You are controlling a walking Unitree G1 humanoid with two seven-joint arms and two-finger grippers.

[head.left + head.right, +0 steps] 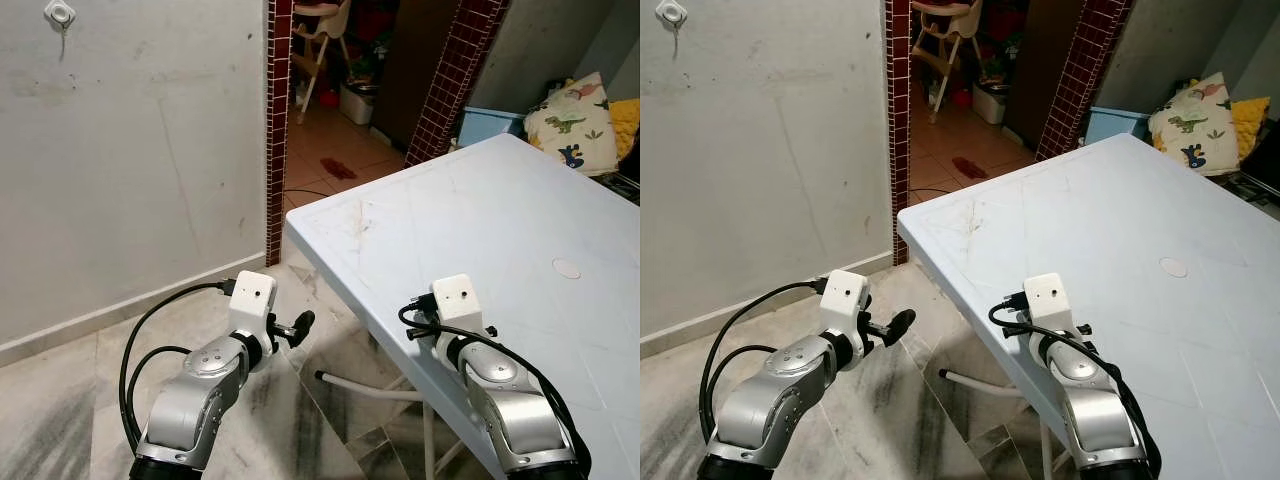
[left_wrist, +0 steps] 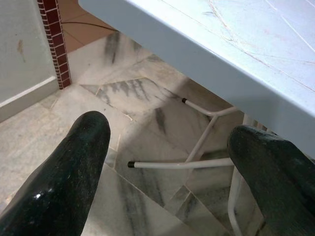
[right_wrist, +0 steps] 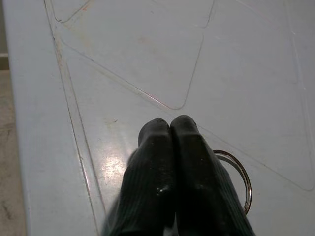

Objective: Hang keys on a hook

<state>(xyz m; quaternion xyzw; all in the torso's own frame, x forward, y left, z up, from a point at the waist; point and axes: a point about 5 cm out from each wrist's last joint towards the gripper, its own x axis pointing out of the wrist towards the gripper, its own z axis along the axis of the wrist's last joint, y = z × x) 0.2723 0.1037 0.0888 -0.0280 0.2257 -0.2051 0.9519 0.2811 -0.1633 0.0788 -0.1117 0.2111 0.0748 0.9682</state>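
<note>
Metal key ring (image 3: pixel 235 177), one, beside right gripper (image 3: pixel 170 128).

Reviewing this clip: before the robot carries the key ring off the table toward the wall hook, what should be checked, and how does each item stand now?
1. Right gripper fingers closed: ok, the two black tips press together.
2. Key ring actually pinched: cannot tell; it curves out from behind the fingers, contact hidden.
3. Keys on the ring: cannot tell, only the metal loop shows.
4. Ring lifted off the table: cannot tell; the gripper is low over the white top.
5. Wall hook in sight: ok, high on the grey wall, on the robot's left.
6. Left gripper out of the way: ok, open over the floor beside the table edge.
</note>
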